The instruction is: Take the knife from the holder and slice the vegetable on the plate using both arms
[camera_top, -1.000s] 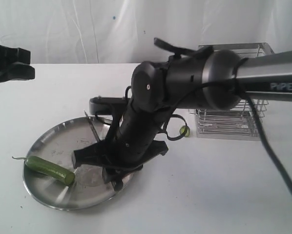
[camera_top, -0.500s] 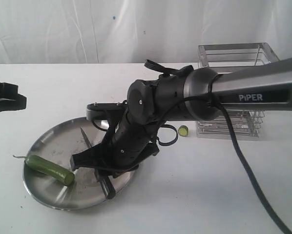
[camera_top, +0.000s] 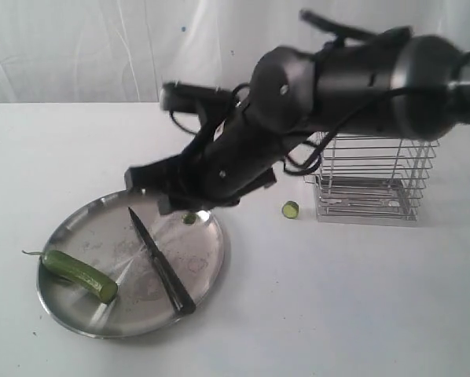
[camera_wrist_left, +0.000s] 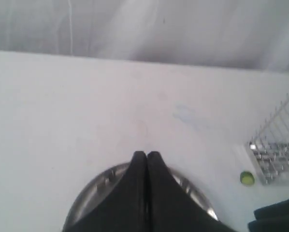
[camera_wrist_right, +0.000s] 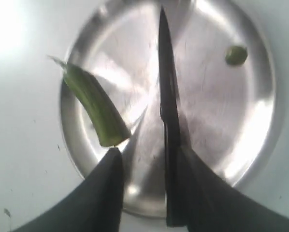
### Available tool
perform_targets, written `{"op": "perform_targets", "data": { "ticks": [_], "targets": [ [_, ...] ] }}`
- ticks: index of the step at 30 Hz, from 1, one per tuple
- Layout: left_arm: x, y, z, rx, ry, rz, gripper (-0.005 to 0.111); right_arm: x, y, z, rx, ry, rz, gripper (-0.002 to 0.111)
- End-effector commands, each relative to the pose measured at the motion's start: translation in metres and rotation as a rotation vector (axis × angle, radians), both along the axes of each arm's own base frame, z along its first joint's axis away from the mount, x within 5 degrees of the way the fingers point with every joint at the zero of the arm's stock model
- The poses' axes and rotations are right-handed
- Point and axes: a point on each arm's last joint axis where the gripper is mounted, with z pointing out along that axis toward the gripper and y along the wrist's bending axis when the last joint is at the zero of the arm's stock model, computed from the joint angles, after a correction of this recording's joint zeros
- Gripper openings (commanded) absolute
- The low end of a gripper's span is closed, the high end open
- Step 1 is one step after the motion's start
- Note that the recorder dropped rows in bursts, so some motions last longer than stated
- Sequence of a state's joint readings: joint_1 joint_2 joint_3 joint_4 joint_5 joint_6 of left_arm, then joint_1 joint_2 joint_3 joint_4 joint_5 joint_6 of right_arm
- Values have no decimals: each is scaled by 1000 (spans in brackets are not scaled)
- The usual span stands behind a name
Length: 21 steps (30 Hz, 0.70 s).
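Observation:
The black knife [camera_top: 160,261] lies flat across the steel plate [camera_top: 78,224], with its tip toward the far rim and its handle at the near rim. The dark-green vegetable [camera_top: 82,273], one end cut, rests on the plate's left side. My right gripper [camera_wrist_right: 149,150] hangs open above the plate. The knife [camera_wrist_right: 166,96] shows below, between its fingers, and the vegetable [camera_wrist_right: 93,104] beside them. In the exterior view the right gripper [camera_top: 152,188] is off the knife. My left gripper [camera_wrist_left: 146,154] is shut and empty high to the left of the plate. The wire holder [camera_top: 372,177] stands at the right.
One cut green slice [camera_top: 290,209] lies on the white table between plate and holder, and another slice [camera_top: 189,218] sits on the plate's far side. A white curtain backs the table. The right arm's bulk spans the space above the plate and the holder.
My right gripper has opened, left the knife lying on the plate, and risen up and back. The left gripper has drawn out of the exterior view to the left.

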State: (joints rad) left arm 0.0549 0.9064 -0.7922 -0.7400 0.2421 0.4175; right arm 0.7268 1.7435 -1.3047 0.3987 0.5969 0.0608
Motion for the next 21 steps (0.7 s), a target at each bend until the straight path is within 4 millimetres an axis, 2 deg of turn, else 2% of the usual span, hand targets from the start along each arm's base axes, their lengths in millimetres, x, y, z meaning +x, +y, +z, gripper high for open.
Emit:
{"op": "perform_targets", "data": {
  "ticks": [1, 3, 5, 9, 13, 18, 21],
  "targets": [
    [-7, 7, 17, -47, -123, 105, 0, 12, -34, 47, 65, -178, -78, 20],
    [-9, 11, 21, 45, -178, 127, 0, 18, -50, 60, 83, -224, -124, 10],
    [-12, 13, 24, 136, -220, 129, 0, 26, -76, 81, 108, -272, -195, 3],
    [-28, 8, 29, 152, -225, 74, 0, 43, -125, 115, 99, -357, -295, 0],
    [-40, 2, 29, 134, -195, 15, 0, 60, -185, 141, -26, -438, -383, 0],
    [-42, 2, 22, 65, -100, 34, 0, 65, -270, 144, -324, -437, -554, 0],
    [-42, 8, 7, 169, 48, 57, 0, 56, -318, 135, -509, -342, -699, 0]
  ]
}}
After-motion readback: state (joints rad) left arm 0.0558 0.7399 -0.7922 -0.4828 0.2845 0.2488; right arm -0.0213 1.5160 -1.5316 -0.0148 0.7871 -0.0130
